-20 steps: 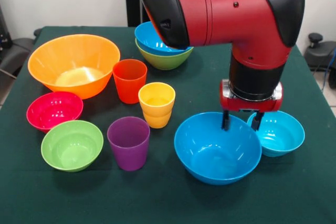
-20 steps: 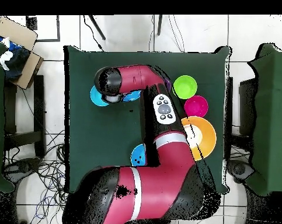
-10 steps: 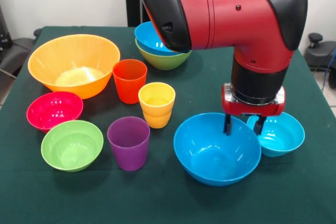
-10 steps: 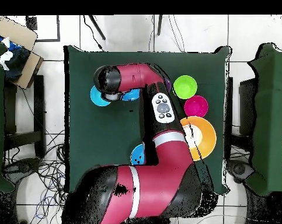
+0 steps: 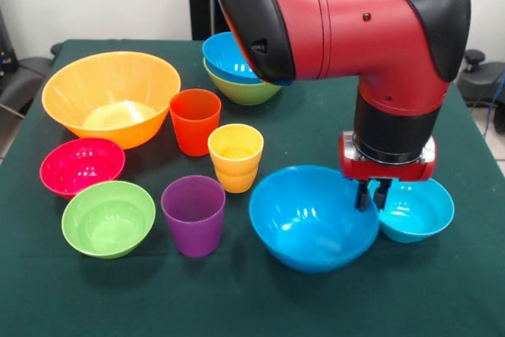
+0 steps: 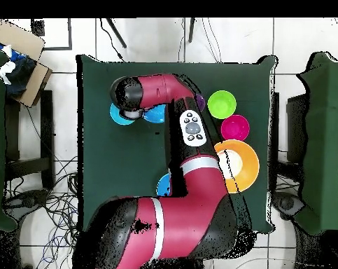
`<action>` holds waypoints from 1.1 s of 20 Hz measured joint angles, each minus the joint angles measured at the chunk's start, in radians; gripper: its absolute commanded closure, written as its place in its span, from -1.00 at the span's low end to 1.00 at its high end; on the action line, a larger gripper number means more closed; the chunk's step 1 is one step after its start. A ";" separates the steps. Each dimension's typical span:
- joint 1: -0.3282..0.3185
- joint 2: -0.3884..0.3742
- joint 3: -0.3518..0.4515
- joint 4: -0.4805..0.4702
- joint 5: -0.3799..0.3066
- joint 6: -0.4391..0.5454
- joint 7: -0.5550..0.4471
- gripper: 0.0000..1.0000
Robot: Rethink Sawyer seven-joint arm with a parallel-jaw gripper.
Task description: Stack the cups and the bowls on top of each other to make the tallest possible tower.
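Tool (image 5: pixel 373 195) fingers stand narrow, pinching the right rim of the large blue bowl (image 5: pixel 312 219), which tilts beside the small light-blue bowl (image 5: pixel 414 209) on the tabletop (image 5: pixel 442 297). Purple cup (image 5: pixel 193 215) and yellow cup (image 5: pixel 235 157) stand just left of it.

Front view: camera raised and close at the table (image 5: pixel 473 290) edge opposite the robot, facing the arm (image 5: pixel 347 21), far edge near the top. Overhead view: camera high up, looking straight down, whole table (image 6: pixel 122 161) plus floor around it, robot base at the bottom. Both views share the green tabletop and arm (image 6: pixel 178 175).
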 measured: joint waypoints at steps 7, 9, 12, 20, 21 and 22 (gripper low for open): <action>0.001 -0.003 -0.001 -0.017 0.000 0.000 0.000 1.00; 0.003 -0.003 -0.003 -0.017 0.000 0.000 0.000 1.00; 0.009 -0.003 -0.008 -0.017 0.000 0.000 0.000 1.00; 0.019 -0.013 -0.012 -0.016 0.002 0.000 0.000 1.00; 0.020 -0.018 -0.012 -0.016 0.005 0.000 0.000 1.00; 0.020 -0.023 -0.013 -0.015 0.007 0.000 0.000 1.00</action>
